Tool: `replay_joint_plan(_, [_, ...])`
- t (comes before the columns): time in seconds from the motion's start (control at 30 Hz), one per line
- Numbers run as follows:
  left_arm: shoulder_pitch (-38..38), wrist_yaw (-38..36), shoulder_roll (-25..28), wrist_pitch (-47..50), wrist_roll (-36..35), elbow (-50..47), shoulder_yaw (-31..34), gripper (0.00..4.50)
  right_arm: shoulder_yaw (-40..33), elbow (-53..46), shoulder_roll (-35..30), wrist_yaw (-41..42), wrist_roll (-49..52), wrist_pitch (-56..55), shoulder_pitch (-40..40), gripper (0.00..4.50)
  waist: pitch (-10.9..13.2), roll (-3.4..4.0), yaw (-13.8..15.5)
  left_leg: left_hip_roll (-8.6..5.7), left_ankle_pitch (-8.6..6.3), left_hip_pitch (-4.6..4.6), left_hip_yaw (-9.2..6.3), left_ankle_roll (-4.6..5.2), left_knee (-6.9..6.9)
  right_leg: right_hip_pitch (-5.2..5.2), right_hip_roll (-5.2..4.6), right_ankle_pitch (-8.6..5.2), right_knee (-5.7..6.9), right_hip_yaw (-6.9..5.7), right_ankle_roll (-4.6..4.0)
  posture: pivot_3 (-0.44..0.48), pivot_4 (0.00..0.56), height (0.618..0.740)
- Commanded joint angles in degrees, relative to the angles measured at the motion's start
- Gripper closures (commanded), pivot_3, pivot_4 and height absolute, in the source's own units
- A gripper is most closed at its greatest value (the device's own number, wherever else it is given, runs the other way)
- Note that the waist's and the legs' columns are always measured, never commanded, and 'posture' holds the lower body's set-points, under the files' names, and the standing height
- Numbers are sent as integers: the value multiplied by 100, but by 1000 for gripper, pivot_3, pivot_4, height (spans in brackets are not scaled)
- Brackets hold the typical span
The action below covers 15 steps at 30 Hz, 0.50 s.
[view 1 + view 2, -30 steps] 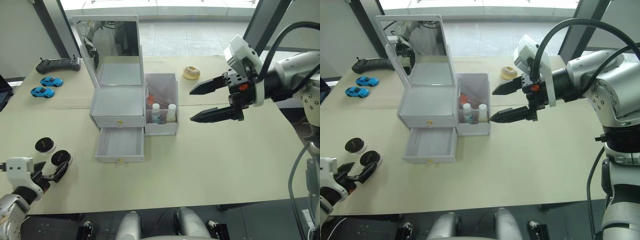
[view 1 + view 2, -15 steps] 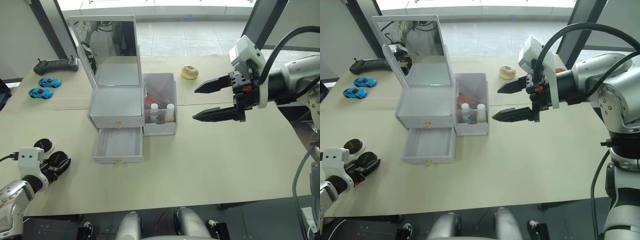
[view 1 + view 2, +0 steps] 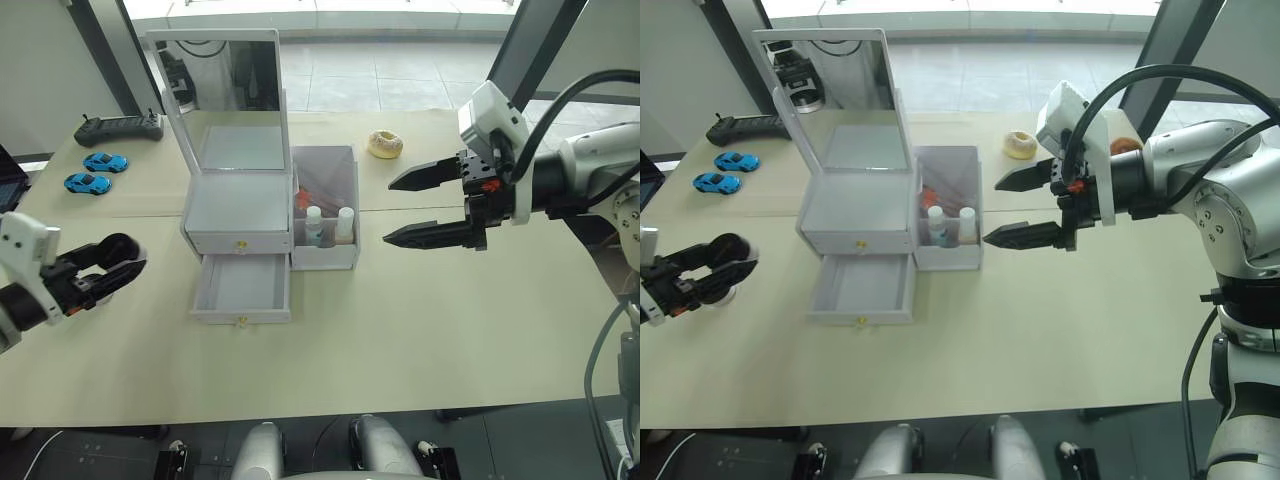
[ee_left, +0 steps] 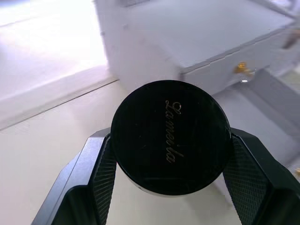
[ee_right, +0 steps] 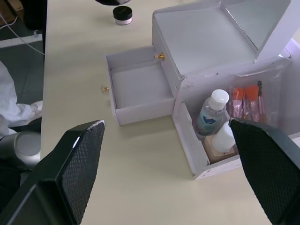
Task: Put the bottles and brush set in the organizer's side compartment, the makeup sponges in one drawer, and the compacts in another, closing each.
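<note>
Bright, even daylight from the windows behind the cream-covered table; tiled floor beyond is washed out near the top edge. Shadows on the table are soft and short. The white organizer's tall hinged mirror lid reflects pale grey surroundings and part of a robot arm, no hard glare. Left wrist view: the round black compact with gold script is sharp, the white box behind is blurred and overexposed. Right wrist view: black fingers are in focus, scene beyond is crisp.
</note>
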Motion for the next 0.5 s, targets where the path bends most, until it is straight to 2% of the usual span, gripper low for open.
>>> replay_joint_plan(0.03, [-198, -479, 221, 61, -167, -437, -574, 1596, -483, -337, -176, -213, 256, 259, 105, 0, 1, 0, -16, 1, 0, 0, -1, 0, 0, -2, 2, 0, 2, 0, 0, 0, 150, 740])
replay_joint_plan(0.2, [-747, -795, 252, -409, 351, -181, -1543, 1596, -863, -667, -249, -588, 543, 569, 349, 0, 1, 1, -37, 4, 0, 1, -3, 1, 0, -3, 11, 0, 6, 0, 1, 0, 150, 740])
replay_joint_plan(0.3, [-1189, -866, 134, -650, 626, 178, -1971, 1596, -1072, -845, -292, -830, 692, 722, 491, 0, 1, 1, -37, 5, 1, 2, -6, 1, 1, 3, 19, -23, 6, 3, 39, 0, 150, 740])
replay_joint_plan(0.5, [-1522, -1022, 101, -968, 982, 626, -2351, 1596, -1384, -1098, -393, -1191, 987, 924, 704, 0, 1, 2, -40, 5, 1, 0, -6, 2, 2, 4, 20, -24, 5, 8, 40, 0, 150, 740])
